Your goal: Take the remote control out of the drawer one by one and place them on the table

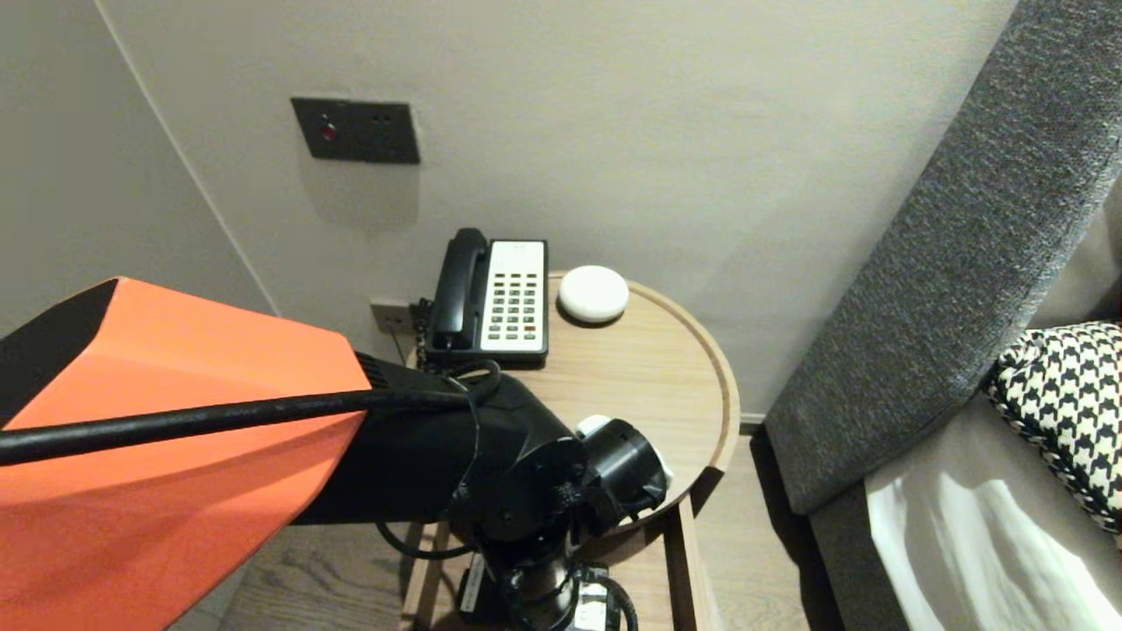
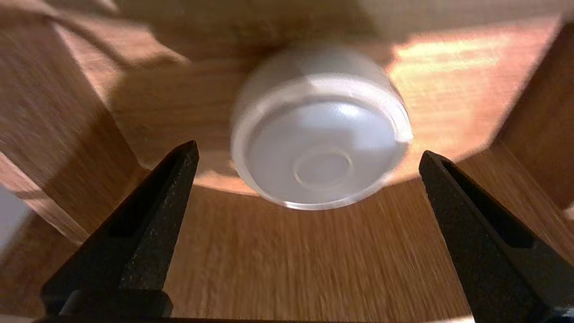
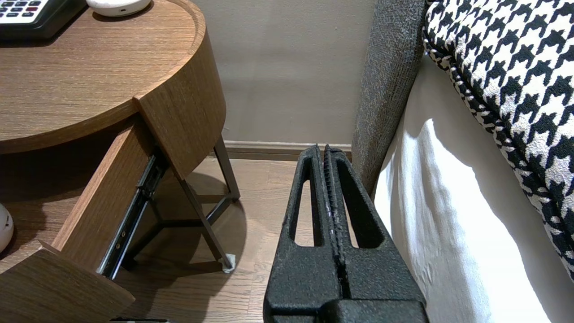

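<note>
left pincer (image 2: pixel 308 150) apart, facing white cup (image 2: pixel 320 134) in drawer (image 2: pixel 269 269) | right pincer (image 3: pixel 323 148) together, parked by bed (image 3: pixel 448 224)

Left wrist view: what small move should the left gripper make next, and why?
Probably ease the left gripper forward until its open jaws flank the white round object in the drawer: it lies just ahead, centred between them, untouched.

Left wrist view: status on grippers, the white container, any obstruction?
Left gripper open, aimed at white container in the open drawer, not touching. Right gripper shut, parked beside the bed. Nothing between fingers and container.
</note>
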Robot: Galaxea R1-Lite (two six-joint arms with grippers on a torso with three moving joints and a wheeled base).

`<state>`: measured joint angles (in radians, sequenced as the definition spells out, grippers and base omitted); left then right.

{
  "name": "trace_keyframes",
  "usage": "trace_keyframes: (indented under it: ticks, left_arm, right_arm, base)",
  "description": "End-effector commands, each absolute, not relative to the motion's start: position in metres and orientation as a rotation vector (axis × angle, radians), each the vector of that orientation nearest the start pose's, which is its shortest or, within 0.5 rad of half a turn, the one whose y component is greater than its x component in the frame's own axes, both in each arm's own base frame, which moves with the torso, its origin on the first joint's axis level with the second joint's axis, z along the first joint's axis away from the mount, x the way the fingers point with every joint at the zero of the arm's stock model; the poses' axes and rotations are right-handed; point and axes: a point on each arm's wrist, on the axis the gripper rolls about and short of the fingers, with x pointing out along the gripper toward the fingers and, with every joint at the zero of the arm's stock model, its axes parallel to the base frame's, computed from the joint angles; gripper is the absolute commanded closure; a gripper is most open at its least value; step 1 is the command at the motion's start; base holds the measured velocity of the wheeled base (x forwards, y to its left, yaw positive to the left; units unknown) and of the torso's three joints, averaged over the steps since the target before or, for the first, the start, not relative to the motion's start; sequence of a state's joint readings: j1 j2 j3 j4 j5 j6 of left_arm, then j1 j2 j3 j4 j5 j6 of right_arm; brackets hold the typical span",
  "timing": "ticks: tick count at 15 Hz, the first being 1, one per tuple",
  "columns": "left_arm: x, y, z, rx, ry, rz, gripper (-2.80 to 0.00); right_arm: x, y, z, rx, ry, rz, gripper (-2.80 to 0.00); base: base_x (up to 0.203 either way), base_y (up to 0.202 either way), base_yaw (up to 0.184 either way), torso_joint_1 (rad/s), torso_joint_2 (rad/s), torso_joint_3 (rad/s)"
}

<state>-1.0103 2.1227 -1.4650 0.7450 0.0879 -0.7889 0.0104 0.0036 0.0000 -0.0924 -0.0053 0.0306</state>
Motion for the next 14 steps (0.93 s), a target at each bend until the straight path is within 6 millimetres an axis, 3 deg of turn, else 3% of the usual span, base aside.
trace_keyframes:
  ticks: [1,14]
  left_arm:
    - [0.1914,-0.3061,0.1030,0.119,1.390,-0.212,-2.80]
    - [0.1869,-0.3119,0.0935,0.148,1.406,-0.214,-2.80]
  right_arm:
    - [-0.0197,-0.0004,0.0740,0.031,-0.049,0.007,0.00]
    - [-0.0197,-0.0003,0.0740,0.031,-0.049,0.005,0.00]
  base:
    - [0.000,0.000,0.000,0.000,0.00,0.000]
    - [0.000,0.000,0.000,0.000,0.00,0.000]
